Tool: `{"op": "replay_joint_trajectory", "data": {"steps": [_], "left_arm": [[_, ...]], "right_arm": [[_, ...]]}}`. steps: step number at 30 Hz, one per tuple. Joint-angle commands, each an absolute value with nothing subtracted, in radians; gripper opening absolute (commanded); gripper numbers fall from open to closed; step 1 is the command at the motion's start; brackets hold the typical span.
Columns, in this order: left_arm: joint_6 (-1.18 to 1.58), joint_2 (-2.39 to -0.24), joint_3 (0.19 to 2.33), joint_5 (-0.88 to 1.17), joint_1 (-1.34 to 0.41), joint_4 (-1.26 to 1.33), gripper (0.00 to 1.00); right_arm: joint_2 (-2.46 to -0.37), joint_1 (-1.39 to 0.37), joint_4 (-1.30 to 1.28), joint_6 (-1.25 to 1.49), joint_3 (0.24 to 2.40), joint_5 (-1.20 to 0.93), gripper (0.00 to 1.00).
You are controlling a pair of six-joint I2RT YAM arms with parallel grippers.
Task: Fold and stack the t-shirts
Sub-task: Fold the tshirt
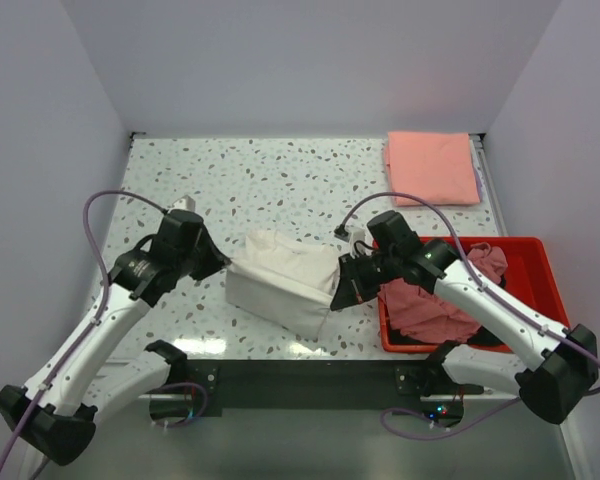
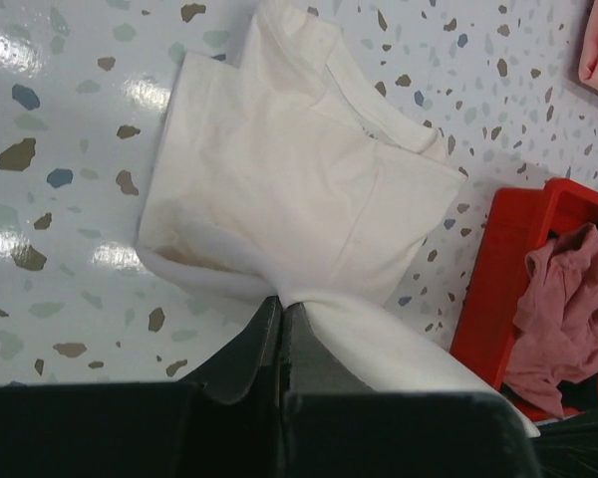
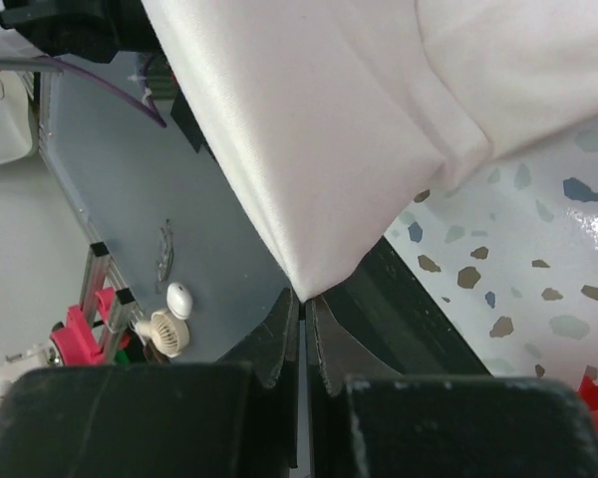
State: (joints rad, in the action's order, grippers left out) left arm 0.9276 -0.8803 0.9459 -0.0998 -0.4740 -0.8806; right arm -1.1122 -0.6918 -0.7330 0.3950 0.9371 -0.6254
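Observation:
A white t-shirt (image 1: 285, 280) lies partly folded at the table's near middle and shows up close as white cloth (image 2: 299, 189) (image 3: 359, 129). My left gripper (image 1: 223, 263) (image 2: 281, 302) is shut on its left edge. At its right edge my right gripper (image 1: 338, 290) (image 3: 305, 296) is shut on a corner, which is lifted off the table. A salmon-pink t-shirt (image 1: 432, 166) lies folded flat at the far right corner. A dusty-pink t-shirt (image 1: 435, 300) (image 2: 558, 299) is crumpled in the red bin (image 1: 525, 262), with black cloth (image 1: 420, 337) under it.
The red bin (image 2: 498, 289) stands at the right near edge, just behind my right arm. The speckled table (image 1: 270, 180) runs to white walls at the back and sides. A dark rail (image 1: 310, 380) lines the table's near edge.

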Motion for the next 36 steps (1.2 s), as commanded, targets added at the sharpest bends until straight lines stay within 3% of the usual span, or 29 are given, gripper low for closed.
{"op": "replay_joint_trajectory", "data": {"steps": [1,14,36], "left_arm": [[0.891,-0.923,1.002,-0.228,-0.469,-0.76,0.0],[0.816,-1.182,1.068,-0.201,-0.422,-0.592,0.0],[0.752,-1.549,1.186,-0.089,-0.35,-0.408,0.0]], "right_arm": [[-1.159,-0.657,-0.73,0.339,0.966,-0.715,0.0],[-1.314,-0.516,-0.773,0.236,1.077,-0.649,0.0],[-1.548,-0.411,-0.551,0.248,1.175,-0.44,0.0]]}}
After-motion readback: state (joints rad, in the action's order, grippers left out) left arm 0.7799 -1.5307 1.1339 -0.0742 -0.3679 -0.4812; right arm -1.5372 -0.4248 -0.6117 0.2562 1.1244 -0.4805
